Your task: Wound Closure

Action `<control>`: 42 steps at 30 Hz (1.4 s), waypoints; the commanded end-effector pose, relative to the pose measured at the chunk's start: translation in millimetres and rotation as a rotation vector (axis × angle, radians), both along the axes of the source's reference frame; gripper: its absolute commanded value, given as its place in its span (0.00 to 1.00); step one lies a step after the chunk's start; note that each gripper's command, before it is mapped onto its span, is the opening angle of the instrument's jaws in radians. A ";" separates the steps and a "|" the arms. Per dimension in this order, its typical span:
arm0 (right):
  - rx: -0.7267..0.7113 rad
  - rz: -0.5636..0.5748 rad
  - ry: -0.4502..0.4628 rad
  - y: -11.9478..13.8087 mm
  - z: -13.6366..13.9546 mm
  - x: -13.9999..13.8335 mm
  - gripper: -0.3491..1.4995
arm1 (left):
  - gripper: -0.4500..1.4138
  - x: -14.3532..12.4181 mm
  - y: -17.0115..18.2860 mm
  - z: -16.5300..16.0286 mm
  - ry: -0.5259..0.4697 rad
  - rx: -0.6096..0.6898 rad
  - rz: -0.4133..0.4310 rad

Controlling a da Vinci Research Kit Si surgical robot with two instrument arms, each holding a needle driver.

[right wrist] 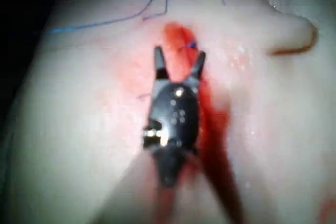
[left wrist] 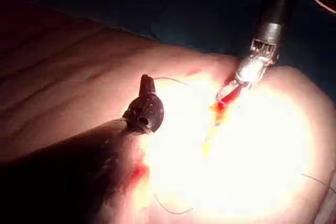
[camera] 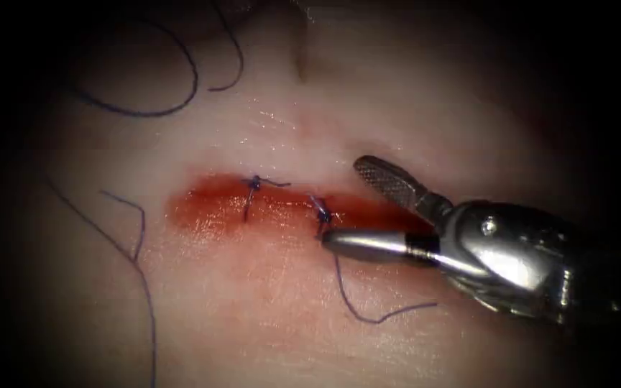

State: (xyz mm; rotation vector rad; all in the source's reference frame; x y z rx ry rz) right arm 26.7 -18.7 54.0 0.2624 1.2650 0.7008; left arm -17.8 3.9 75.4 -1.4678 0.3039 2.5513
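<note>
1. Red fluid (camera: 217, 208) pools along the cut (camera: 368, 208), which carries two purple knots (camera: 253, 183); it could mask tissue (camera: 267, 323) edges.
2. Right tool (camera: 346, 205) hangs at the right-hand knot (camera: 321, 212), jaws spread wide and holding nothing; one jaw lies almost on the knot and could snag it.
3. Thread tail (camera: 368, 312) trails below the cut, an easy catch.
4. Left tool (left wrist: 147, 85) sits off to the side; I cannot tell its jaws.
5. Needle: I cannot tell where it lies.

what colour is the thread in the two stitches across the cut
Dark blue-purple thread, clearest in the endoscope view.
</note>
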 end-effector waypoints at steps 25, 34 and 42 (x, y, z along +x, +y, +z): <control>-0.026 0.029 -0.038 -1.2 1.5 -4.7 0.95 | 0.88 -9.1 -7.0 0.0 -0.333 0.505 -0.044; -0.027 0.017 -0.030 -1.6 1.5 -4.8 0.95 | 0.81 -16.4 -11.7 2.3 -0.298 0.507 0.030; -0.019 -0.002 -0.038 -1.6 1.1 -6.1 0.93 | 0.80 -17.3 -18.4 7.6 -0.186 0.558 0.082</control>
